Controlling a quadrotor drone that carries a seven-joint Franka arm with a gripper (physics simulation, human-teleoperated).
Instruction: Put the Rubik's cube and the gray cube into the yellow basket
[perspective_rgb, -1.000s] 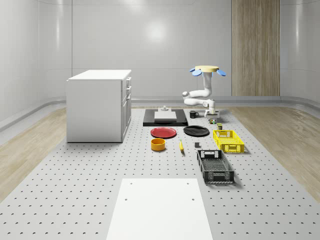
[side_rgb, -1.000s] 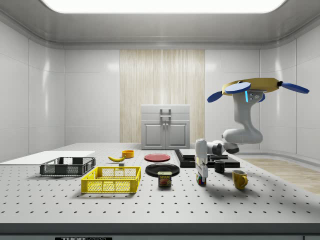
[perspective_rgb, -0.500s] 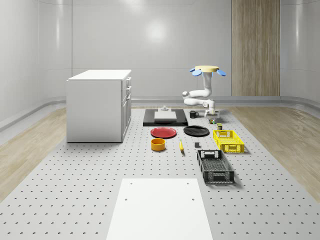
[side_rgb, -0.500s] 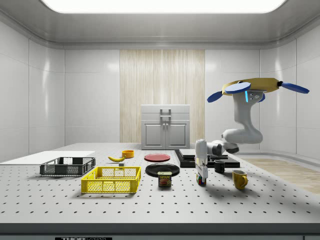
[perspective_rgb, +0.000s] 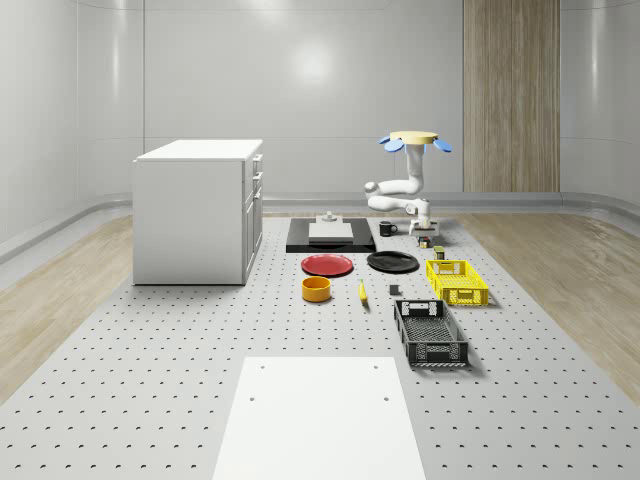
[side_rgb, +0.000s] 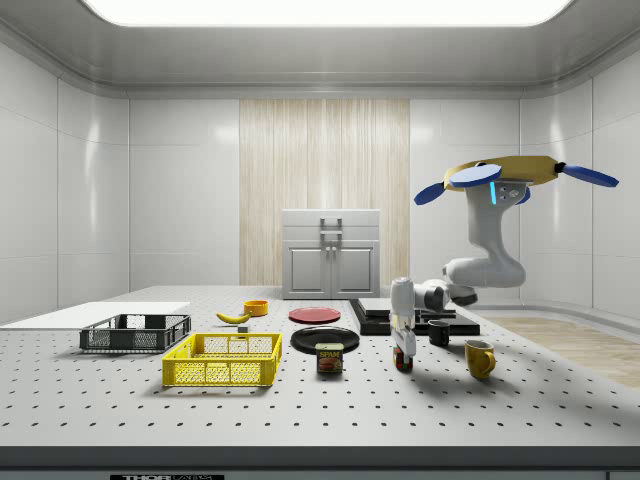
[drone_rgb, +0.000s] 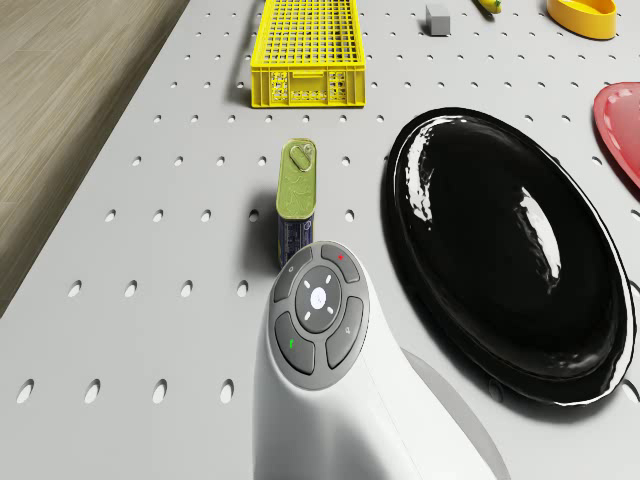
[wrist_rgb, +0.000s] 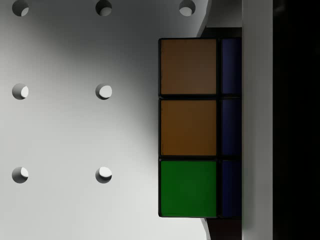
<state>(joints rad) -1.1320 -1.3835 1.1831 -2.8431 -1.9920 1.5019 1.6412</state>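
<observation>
Gripper low at Rubik's cube, right of centre in side view.
Jaw state unclear; drone hovers upper right; yellow basket well apart.

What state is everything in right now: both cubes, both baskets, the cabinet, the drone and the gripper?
Multicoloured Rubik's cube: on the table, not in a basket.
Small gray cube: on the table, outside the baskets.
Yellow mesh basket: upright, empty.
Black mesh basket: upright, looks empty.
White cabinet: drawers closed.
Drone: hovering above the table.
Gripper: down at the Rubik's cube, close against it.
</observation>
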